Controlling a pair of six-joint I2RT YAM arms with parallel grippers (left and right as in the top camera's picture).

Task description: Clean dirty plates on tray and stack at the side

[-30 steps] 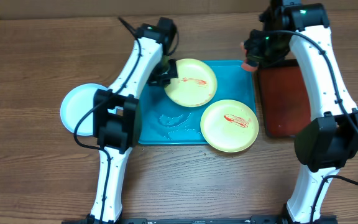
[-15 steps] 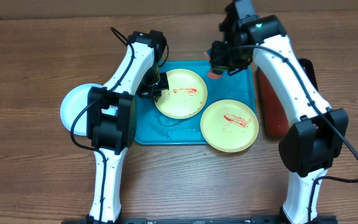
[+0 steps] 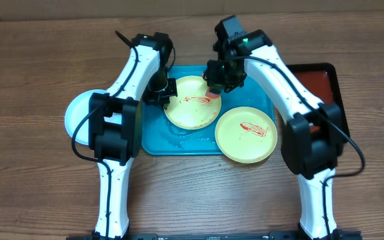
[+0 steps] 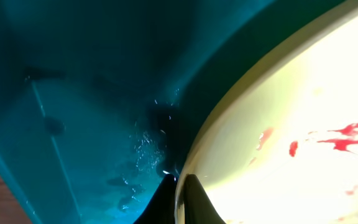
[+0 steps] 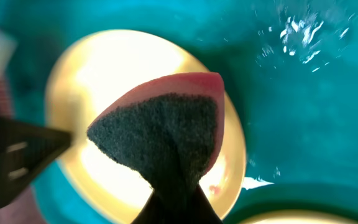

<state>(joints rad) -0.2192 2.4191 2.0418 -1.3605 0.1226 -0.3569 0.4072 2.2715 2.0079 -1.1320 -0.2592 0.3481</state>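
Wooden tabletop (image 3: 32,67) fills your overhead view, and on it you have two trays: the turquoise tray (image 3: 153,143) in the middle and a dark red tray (image 3: 319,73) to its right.

You have three plates. The blue-white plate (image 3: 79,113) lies on the table left of the turquoise tray, outside it and partly hidden by the left arm. The upper yellow-green plate (image 3: 189,110) lies inside the turquoise tray with red smears on it. The lower yellow-green plate (image 3: 245,137), also smeared red, sits at that tray's near right corner, its edge lapping over the rim. A little water (image 3: 179,130) glistens on the tray floor.

Your left gripper (image 3: 167,92) is closed on the left rim of the upper yellow-green plate; the wrist view shows its fingertips (image 4: 194,199) pinching that rim. Your right gripper (image 3: 217,85) is clamped on one pink sponge (image 5: 160,134), dark scouring face showing, held over the same plate's right side. You cannot tell whether the sponge touches the plate.
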